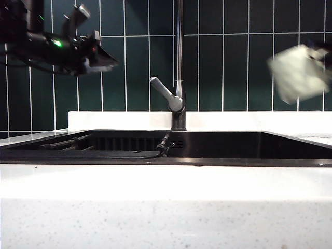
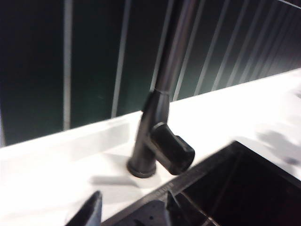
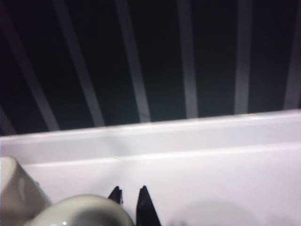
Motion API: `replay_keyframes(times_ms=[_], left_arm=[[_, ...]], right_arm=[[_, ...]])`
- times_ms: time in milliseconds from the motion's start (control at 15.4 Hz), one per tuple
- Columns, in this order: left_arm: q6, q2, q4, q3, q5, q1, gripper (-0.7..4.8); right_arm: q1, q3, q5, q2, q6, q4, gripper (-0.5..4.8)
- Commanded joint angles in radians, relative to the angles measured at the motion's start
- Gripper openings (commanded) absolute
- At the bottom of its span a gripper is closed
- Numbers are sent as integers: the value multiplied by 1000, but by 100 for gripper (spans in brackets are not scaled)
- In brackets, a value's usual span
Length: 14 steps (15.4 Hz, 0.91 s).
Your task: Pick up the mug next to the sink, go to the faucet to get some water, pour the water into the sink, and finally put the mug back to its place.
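Observation:
The cream-white mug (image 1: 298, 72) hangs blurred in the air at the far right, well above the counter, tilted. In the right wrist view the mug (image 3: 80, 212) lies against my right gripper (image 3: 129, 195), whose thin dark fingertips stand close together, shut on the mug. The tall dark faucet (image 1: 179, 62) with its grey lever (image 1: 166, 93) rises behind the middle of the black sink (image 1: 166, 161). High on the left, my left gripper (image 1: 106, 59) is open and holds nothing. Seen from the left wrist, the left gripper (image 2: 131, 207) points at the faucet (image 2: 164, 80) base and sink corner (image 2: 244, 188).
Dark green tiles (image 1: 244, 67) cover the wall behind a white ledge (image 1: 119, 120). A black hose (image 1: 129, 154) and dark bars (image 1: 67, 144) lie inside the basin at the left. White speckled countertop (image 1: 166, 207) runs along the front.

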Motion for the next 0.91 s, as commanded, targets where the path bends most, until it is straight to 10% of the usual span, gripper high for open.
replay_keyframes(times_ms=[65,909], left_arm=[[-2,61,-19,64,81,-12,166],[-5,300,-51,365,82,-85,181]], right_arm=[[68,102,-57,-14,24,-66,-1],[369,444,-105,165,32,-299,-1]])
